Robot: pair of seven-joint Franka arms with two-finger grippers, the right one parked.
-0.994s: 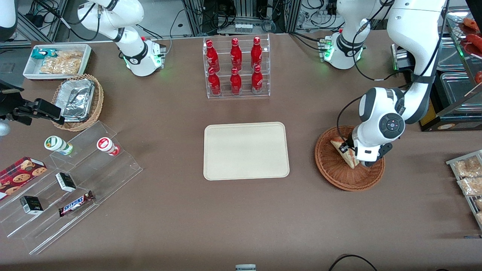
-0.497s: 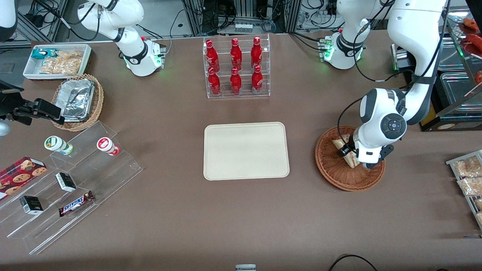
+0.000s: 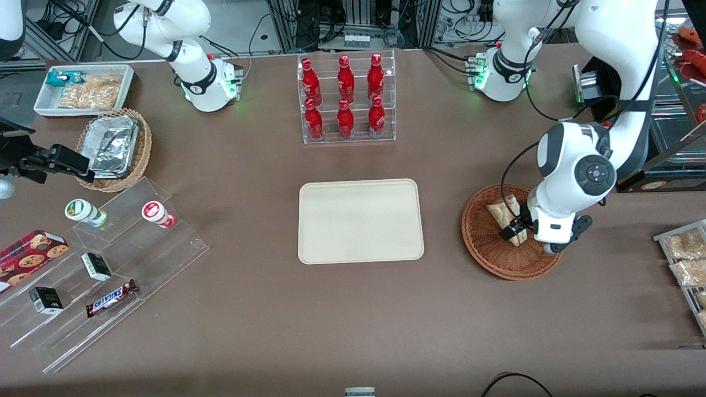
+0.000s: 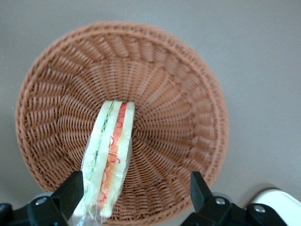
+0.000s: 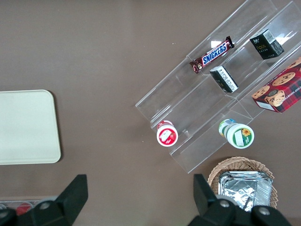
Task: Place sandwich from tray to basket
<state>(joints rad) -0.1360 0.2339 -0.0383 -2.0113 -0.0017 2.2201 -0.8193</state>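
Shifted toward the working arm's end of the surface since the earlier frames, as seen in the left gripper, now above the brown basket. Shown in the left wrist view with jaws spread wide and released, grasping nothing. Compare the sandwich, wrapped and lying inside the brown basket, apart from the jaws. Note beside it, toward the parked arm's end, a flat cream tray. Farther from the front camera than the tray, observe a clear bottle rack holding red bottles. Toward the parked arm's end, note a clear tiered stand bearing a red-lidded jar, a green-labelled jar, a cookie box and a chocolate bar. Farther from the front camera than this stand, see a pale woven basket containing a foil packet, and a white bin containing bagged bread.
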